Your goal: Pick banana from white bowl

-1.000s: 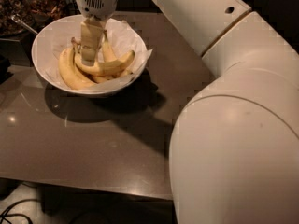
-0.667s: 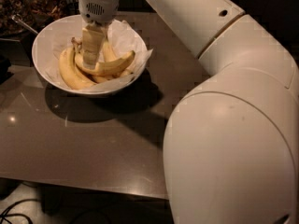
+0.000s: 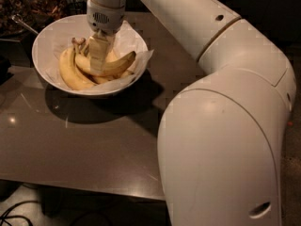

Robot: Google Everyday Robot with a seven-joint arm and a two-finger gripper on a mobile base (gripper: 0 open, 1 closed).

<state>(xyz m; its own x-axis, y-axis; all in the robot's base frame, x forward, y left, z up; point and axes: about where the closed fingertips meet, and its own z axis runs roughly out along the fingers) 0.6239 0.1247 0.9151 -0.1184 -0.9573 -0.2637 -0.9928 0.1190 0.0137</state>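
Observation:
The white bowl (image 3: 44, 36) stands at the back left of the dark table, lined with crinkled white paper. In it lies the banana (image 3: 115, 65), long and curved, with its dark pointed tip toward the right rim. Bunched bananas (image 3: 70, 72) with brown stems lie to its left. My gripper (image 3: 98, 58) reaches straight down into the bowl from above and sits on the middle of the banana, hiding part of it. My large white arm fills the right side of the view.
The dark glossy table (image 3: 84, 149) runs to a front edge near the bottom. A dark container with a metal utensil (image 3: 21, 25) stands behind the bowl at far left. Cables (image 3: 14, 213) lie on the floor at bottom left.
The gripper has moved lower into the bowl. The arm's elbow has swung a little to the left. The bananas have not visibly moved.

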